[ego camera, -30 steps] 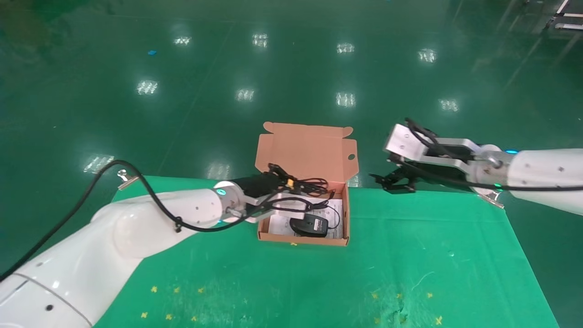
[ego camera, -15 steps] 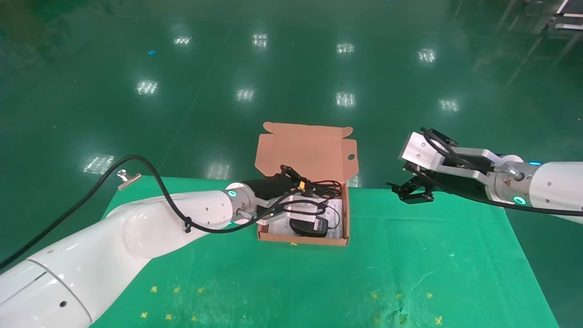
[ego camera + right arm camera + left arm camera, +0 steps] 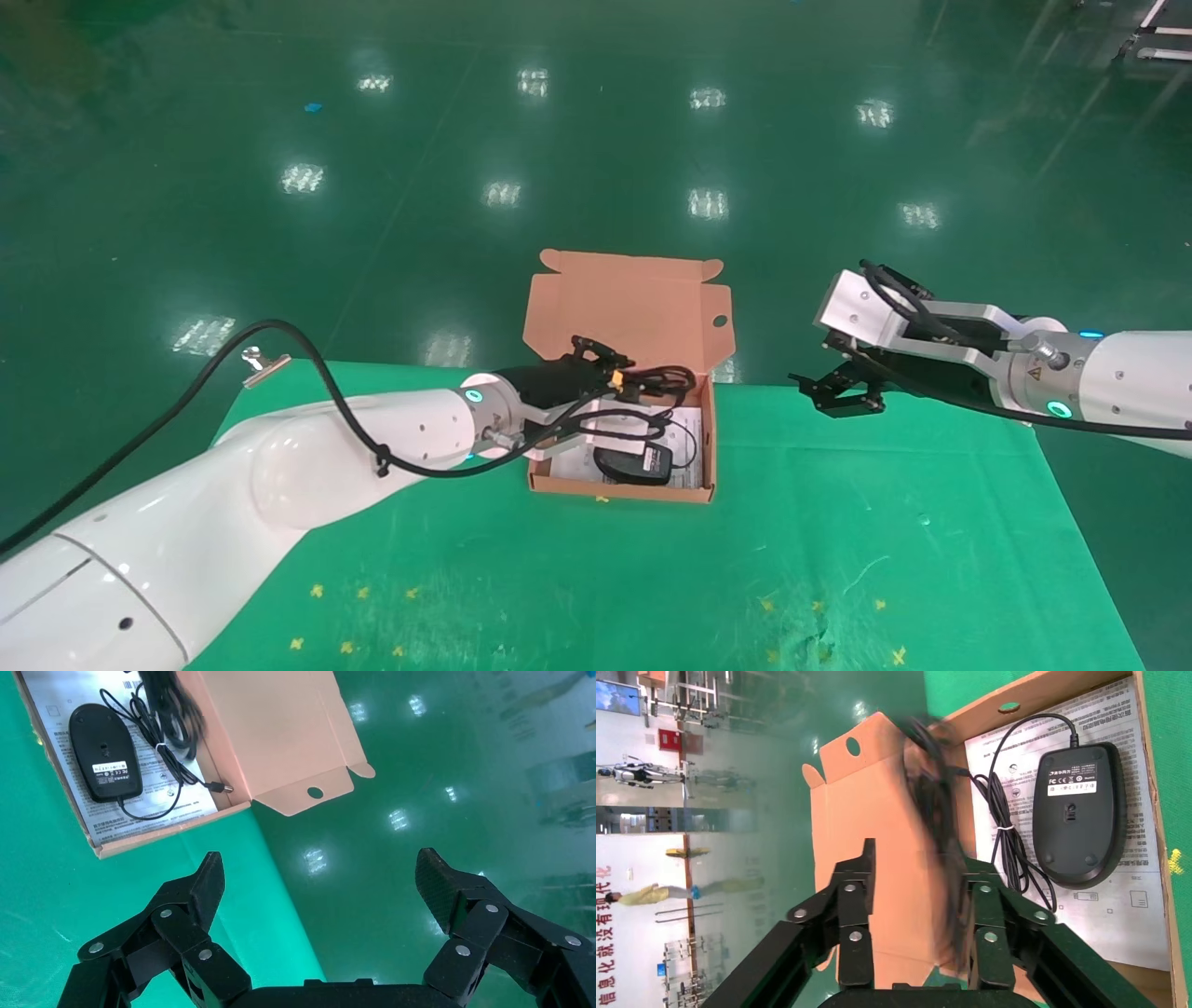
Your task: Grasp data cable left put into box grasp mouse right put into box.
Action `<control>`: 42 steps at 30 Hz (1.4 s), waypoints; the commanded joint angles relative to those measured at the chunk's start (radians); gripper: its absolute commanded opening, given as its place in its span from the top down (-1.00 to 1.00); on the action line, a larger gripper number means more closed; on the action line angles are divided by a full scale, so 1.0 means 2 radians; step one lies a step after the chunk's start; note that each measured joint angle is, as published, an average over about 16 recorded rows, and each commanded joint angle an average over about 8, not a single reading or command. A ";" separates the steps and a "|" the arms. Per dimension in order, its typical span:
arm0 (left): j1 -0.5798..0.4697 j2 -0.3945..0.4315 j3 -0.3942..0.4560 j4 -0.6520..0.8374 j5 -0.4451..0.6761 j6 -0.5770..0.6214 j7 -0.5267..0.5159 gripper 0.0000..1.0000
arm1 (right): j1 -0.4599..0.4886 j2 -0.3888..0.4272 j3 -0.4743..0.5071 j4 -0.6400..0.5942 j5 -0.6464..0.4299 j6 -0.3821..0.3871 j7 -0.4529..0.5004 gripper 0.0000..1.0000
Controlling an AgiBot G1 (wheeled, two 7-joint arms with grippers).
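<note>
The salmon-pink box stands open on the green table, lid flap up. The black mouse lies upside down on the white sheet inside, its thin cord beside it; it also shows in the left wrist view and the right wrist view. My left gripper hovers over the box's far left part, jaws apart. The thick black data cable hangs blurred beside one finger, over the box. My right gripper is open and empty, right of the box near the table's far edge.
The green table cloth spreads in front of and right of the box, with small yellow marks. The table's far edge runs just behind the box; beyond it is the glossy green floor. A metal clip sits at the far left corner.
My left gripper moved right, over the box, with the data cable. My right gripper drew back to the right, away from the box. Since half a second ago little has moved.
</note>
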 commanded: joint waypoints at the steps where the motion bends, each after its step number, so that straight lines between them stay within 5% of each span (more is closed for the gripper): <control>1: 0.001 0.000 -0.002 0.001 0.002 0.001 0.000 -1.00 | 0.000 -0.001 0.000 -0.001 0.001 0.000 0.000 -1.00; 18: -0.054 -0.010 -0.013 -0.010 -0.017 -0.064 -0.002 -1.00 | 0.037 0.009 -0.001 0.008 -0.022 -0.027 -0.014 -1.00; 42: 0.044 -0.161 -0.169 -0.120 -0.219 0.179 -0.104 -1.00 | -0.057 0.039 0.110 0.022 0.204 -0.160 -0.064 -1.00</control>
